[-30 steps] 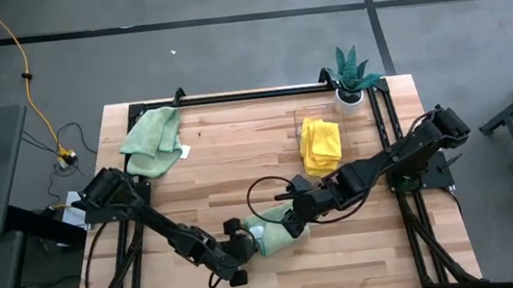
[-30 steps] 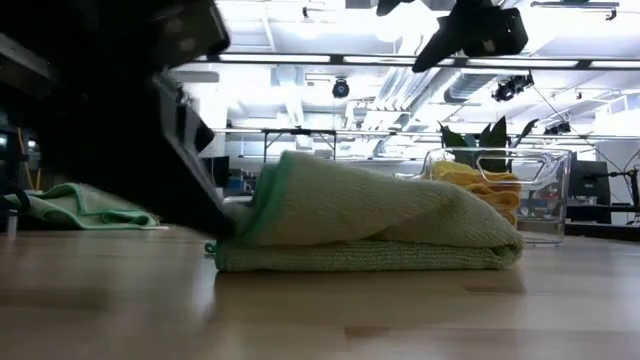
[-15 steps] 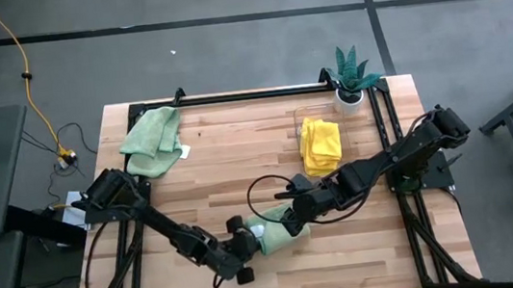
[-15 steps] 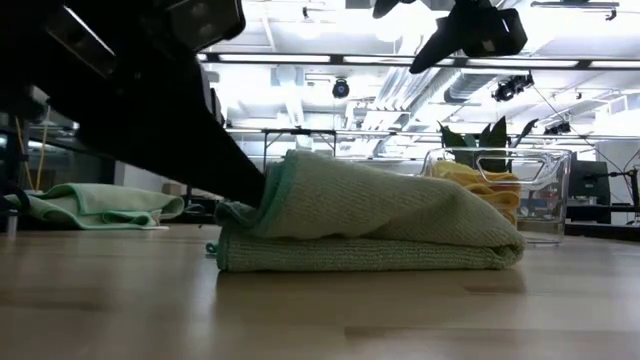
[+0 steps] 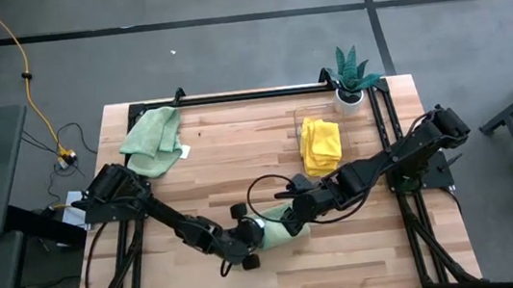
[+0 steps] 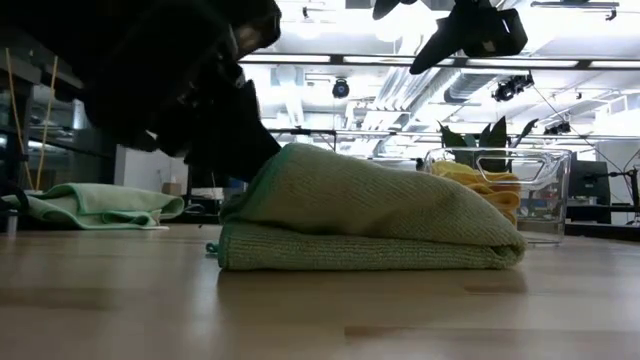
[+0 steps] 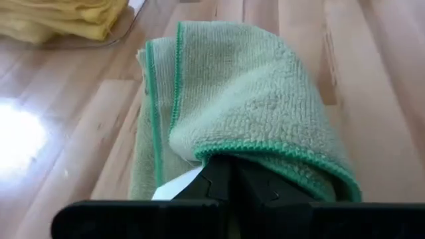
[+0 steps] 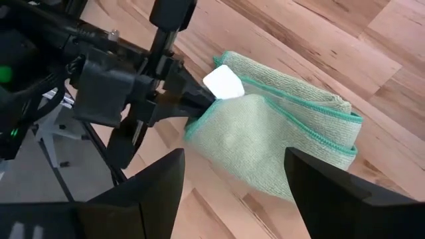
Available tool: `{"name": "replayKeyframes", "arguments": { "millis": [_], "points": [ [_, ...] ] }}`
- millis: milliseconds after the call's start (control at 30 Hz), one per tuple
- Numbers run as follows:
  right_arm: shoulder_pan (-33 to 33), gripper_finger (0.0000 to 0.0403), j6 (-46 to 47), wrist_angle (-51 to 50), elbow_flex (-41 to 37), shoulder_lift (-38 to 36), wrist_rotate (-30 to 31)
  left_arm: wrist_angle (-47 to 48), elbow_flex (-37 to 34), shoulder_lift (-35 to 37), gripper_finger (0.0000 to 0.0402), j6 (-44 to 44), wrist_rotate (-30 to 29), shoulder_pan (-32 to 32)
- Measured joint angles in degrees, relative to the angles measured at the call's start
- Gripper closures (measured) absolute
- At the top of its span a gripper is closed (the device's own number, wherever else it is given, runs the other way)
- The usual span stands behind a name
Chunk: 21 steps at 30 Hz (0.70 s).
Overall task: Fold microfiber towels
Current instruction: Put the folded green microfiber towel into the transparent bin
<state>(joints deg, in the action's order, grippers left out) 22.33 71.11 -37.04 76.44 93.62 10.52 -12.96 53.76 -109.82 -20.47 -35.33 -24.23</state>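
**Pinching the green edge to carry the fold over**

My left fingers are clamped tight on the stitched hem of the sage green towel, at its top layer, so the flap lifts as one piece instead of bunching; the towel lies folded near the front middle of the surface, its white tag poking out beside my grip; my right fingers stand wide apart just above the towel's other side, holding nothing, placed there, I judge, to pin the cloth flat if it slides; a second green towel waits crumpled at the far left corner; the yellow towels sit stacked in a clear bin beside the potted plant, likely finished ones kept clear of my working space.
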Motion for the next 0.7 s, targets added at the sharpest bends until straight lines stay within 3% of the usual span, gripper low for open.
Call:
{"name": "replayKeyframes", "arguments": {
  "millis": [200,700],
  "points": [
    [0.37,0.0153,0.02,0.00,0.00,0.00,0.09,5.51,0.02,1.79,0.0401,5.68,1.32,1.42],
    [0.59,0.0153,-0.04,-0.46,0.00,0.02,1.15,22.63,-0.11,11.20,0.0401,7.98,-10.53,-0.10]
  ]
}}
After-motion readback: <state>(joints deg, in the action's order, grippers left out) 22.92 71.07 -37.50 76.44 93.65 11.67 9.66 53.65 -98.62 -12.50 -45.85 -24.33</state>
